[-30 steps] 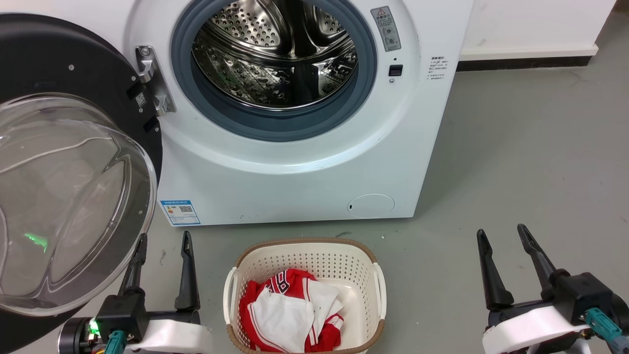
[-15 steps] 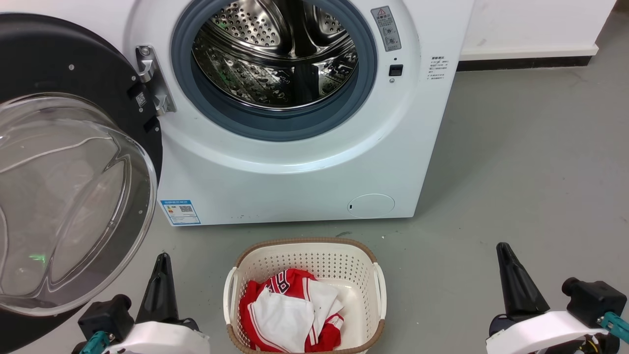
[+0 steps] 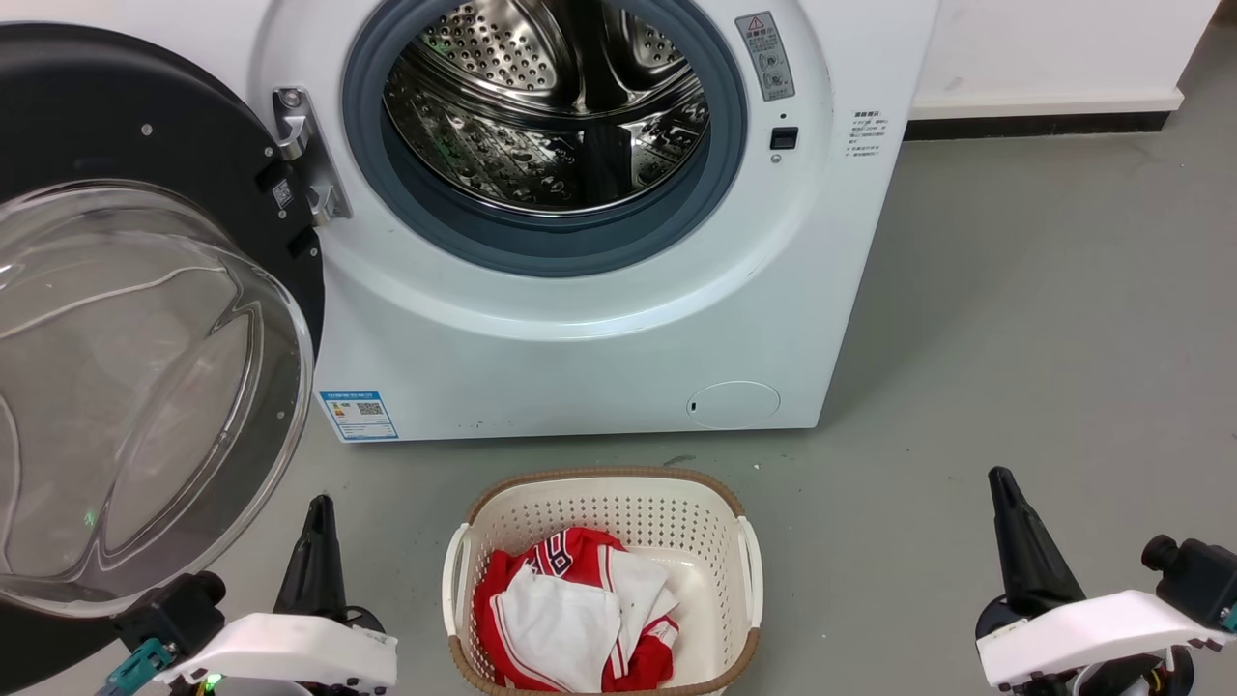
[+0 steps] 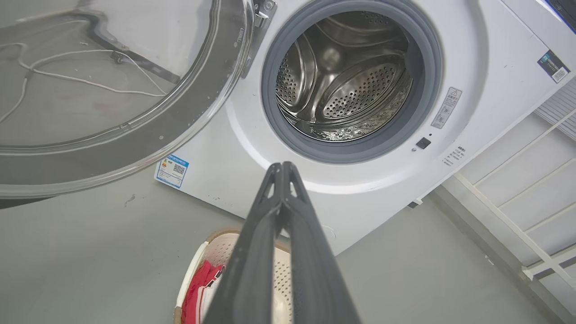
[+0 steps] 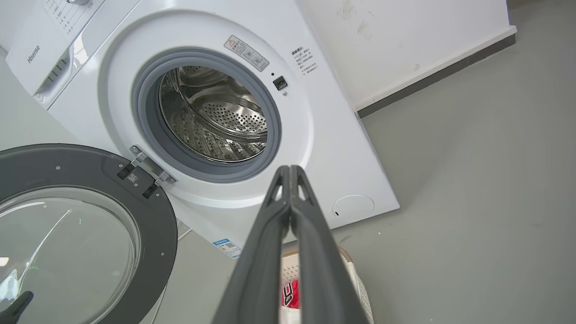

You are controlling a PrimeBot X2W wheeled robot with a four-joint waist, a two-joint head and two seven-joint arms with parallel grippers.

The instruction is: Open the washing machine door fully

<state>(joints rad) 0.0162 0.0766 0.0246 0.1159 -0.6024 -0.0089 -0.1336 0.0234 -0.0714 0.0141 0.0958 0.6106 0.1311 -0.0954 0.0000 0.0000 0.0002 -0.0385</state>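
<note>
The washing machine door [image 3: 135,387] stands wide at left, job looks done; left gripper [image 3: 319,507] and right gripper [image 3: 998,478] pinched together, empty, need only keep clear

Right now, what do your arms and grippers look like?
The left gripper and right gripper each have two long, tapering dark grey fingers with cut-outs near the tips, mounted on white shells with black blocks. A teal connector and a small green light show at the left wrist.
</note>
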